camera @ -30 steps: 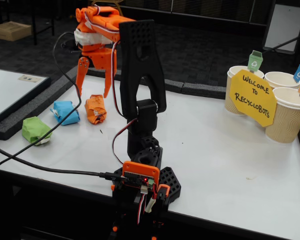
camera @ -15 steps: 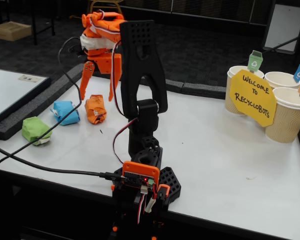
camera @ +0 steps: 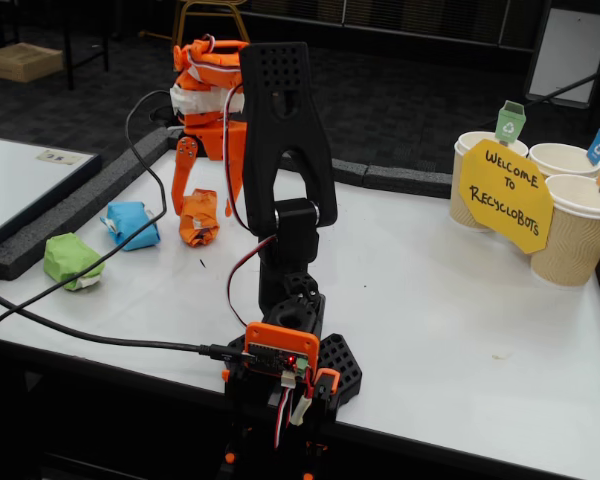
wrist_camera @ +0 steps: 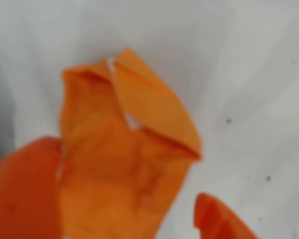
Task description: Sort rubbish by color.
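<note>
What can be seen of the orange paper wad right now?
The orange paper wad is crumpled paper with folded flaps and small white slivers at the creases, clearest in the wrist view. It lies on the white table, right of the blue wad in the fixed view. The open gripper straddles it, one orange finger on each side. Whether either finger touches it cannot be told; the wrist view is blurred.
</note>
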`<action>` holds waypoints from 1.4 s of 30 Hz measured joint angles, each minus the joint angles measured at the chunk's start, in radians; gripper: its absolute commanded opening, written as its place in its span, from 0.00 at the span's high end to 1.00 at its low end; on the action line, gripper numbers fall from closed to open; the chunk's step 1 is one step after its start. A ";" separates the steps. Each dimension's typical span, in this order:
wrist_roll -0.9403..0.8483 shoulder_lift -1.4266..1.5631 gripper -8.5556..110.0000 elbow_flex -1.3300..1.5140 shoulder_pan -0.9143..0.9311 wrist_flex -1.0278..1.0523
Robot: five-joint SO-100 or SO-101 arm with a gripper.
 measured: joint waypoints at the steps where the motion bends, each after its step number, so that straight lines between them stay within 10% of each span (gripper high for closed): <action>1: 0.000 -0.005 0.80 0.000 0.000 -0.009; 28: 0.262 -0.028 0.93 -0.138 -0.023 0.064; 42: 0.474 0.643 0.93 0.304 -0.014 0.118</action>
